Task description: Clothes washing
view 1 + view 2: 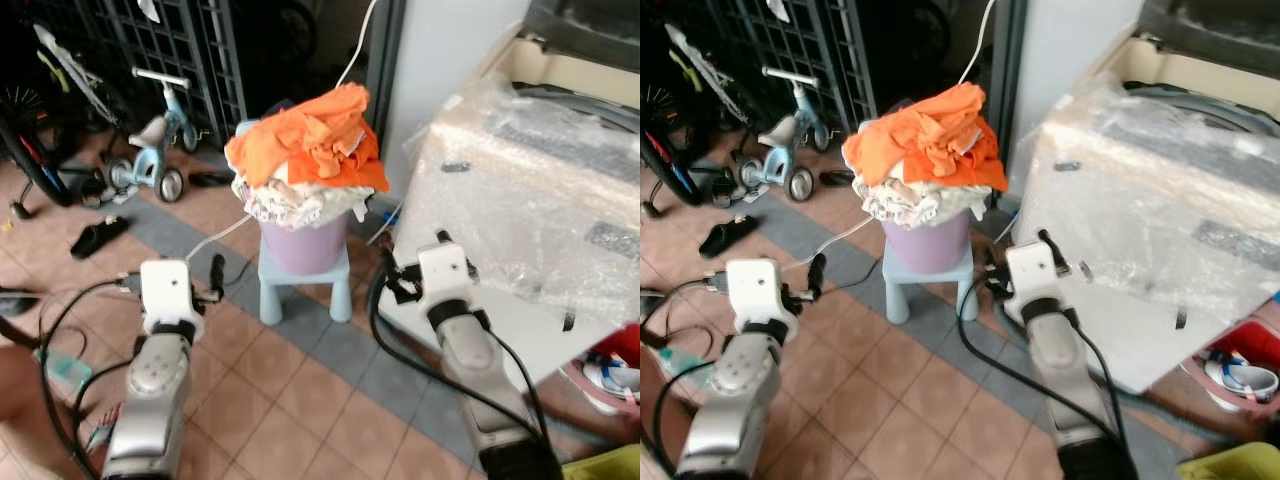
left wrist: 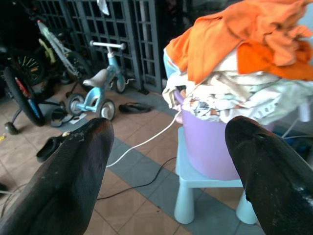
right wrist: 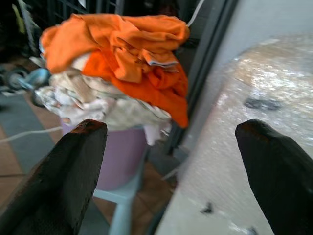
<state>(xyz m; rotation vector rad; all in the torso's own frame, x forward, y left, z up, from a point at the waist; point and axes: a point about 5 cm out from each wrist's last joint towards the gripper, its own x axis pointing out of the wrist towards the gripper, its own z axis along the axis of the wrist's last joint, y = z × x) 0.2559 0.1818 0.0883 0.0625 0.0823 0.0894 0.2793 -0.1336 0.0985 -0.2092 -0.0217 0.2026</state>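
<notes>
A floor of reddish-brown tiles (image 1: 300, 400) crossed by a grey tiled band spreads through the scene, backed by a dark metal grille gate (image 1: 170, 50) on the left and a pale wall on the right. Against that wall stands the washing machine (image 1: 540, 190), draped in clear bubble wrap, its top-loading lid area visible at the upper right. Between gate and machine, a purple bucket (image 1: 302, 240) sits on a small light-blue plastic stool (image 1: 305, 285); it is heaped with laundry, pale patterned cloth below and orange clothes (image 1: 310, 135) piled on top, spilling over the rim. A white cable (image 1: 215, 240) trails across the floor beside the stool. In front of the gate are a child's blue tricycle (image 1: 150, 150), part of a larger bicycle (image 1: 35, 150), and dark sandals (image 1: 97, 236) lying on the tiles. The left gripper (image 2: 166, 161) hovers in front of the stool with its fingers spread apart, holding nothing. The right gripper (image 3: 171, 166) is raised between the bucket and the washing machine, its fingers likewise wide apart and empty. A red basin (image 1: 1250, 360) sits on the floor at the far right.
</notes>
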